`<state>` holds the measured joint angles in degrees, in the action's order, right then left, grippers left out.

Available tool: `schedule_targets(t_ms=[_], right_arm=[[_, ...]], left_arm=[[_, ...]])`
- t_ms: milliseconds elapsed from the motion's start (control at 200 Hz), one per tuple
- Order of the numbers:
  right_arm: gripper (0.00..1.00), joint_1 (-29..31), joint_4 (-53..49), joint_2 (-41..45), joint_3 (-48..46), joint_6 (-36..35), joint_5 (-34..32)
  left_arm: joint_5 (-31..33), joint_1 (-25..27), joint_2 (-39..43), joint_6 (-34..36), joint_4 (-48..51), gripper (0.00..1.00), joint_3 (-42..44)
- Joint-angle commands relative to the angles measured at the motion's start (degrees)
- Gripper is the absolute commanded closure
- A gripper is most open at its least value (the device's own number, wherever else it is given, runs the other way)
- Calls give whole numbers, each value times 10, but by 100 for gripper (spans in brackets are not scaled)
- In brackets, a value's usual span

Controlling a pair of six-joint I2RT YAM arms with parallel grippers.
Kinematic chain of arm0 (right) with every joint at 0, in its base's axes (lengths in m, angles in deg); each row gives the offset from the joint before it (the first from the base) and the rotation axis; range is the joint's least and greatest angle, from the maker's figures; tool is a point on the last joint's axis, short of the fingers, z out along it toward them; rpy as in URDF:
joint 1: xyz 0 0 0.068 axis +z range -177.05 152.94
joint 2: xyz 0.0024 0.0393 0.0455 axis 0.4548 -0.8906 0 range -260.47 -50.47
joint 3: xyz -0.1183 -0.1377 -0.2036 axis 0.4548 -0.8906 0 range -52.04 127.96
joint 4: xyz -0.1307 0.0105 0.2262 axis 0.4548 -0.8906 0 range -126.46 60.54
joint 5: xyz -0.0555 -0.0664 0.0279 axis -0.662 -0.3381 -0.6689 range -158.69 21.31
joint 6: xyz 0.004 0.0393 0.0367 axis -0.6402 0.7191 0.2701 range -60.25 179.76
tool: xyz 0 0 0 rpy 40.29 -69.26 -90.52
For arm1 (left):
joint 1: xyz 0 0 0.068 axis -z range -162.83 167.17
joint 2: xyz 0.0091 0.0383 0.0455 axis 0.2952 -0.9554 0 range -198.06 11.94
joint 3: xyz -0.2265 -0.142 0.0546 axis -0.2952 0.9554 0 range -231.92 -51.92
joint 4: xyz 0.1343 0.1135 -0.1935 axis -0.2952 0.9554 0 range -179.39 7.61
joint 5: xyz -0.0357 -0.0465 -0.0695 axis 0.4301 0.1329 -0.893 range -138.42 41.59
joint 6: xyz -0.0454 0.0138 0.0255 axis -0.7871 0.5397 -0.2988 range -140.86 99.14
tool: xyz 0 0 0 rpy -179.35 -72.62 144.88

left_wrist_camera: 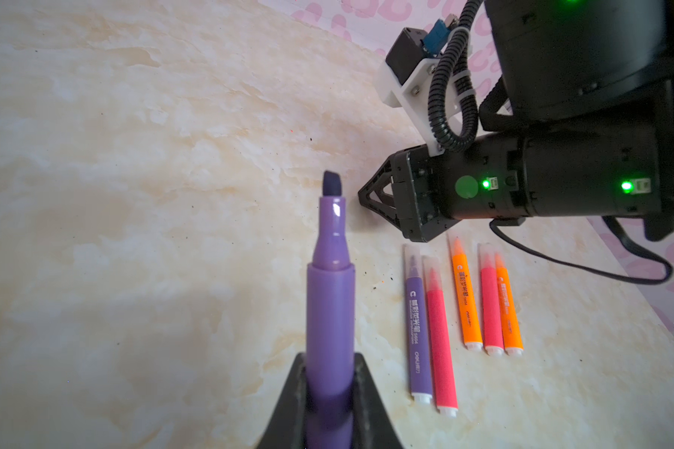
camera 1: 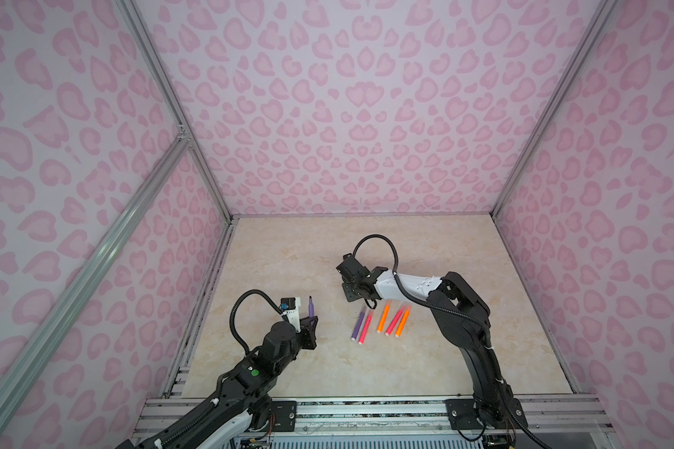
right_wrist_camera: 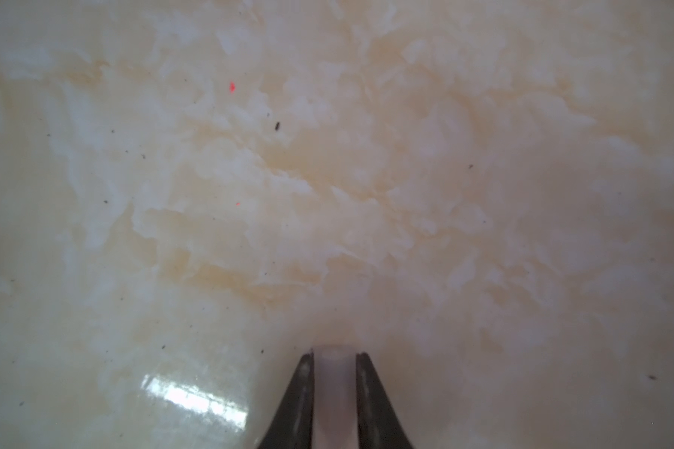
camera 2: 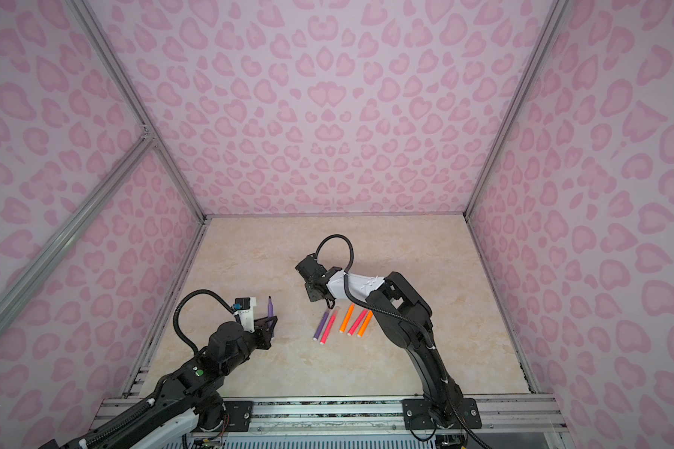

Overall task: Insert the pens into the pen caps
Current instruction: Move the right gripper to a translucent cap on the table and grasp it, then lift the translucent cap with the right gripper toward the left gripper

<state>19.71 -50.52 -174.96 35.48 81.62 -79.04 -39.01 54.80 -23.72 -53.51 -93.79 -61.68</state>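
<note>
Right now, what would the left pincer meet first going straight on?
Likely nothing near: the left pincer, holding the purple pen, points over bare table, passing beside the right pincer; depth unclear.

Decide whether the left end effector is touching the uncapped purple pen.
Touching. The left wrist view shows the purple pen gripped on both sides by the left end effector, no gap visible.

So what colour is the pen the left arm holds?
The pen is purple, clearest in left wrist view.
</note>
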Motion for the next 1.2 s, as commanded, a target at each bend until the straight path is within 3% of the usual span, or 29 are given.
schedule_targets(t_ms=[0,200,350,725,980,1195], right_arm=[[83,0,-28,-9,-3,7,-11],[88,0,-2,19,-19,23,-9],[91,-1,49,83,-91,52,-1],[93,5,265,391,-366,184,1],[98,55,401,567,-522,258,-94],[100,119,511,613,-589,280,-164]], left_arm=[[-4,0,1,4,-9,97,-9],[-40,0,1,18,-27,97,-5],[-88,6,-4,34,-55,97,-3],[-127,112,-57,85,-125,97,-20],[-125,165,-67,76,-171,97,-19],[-109,193,-69,37,-227,97,-6]])
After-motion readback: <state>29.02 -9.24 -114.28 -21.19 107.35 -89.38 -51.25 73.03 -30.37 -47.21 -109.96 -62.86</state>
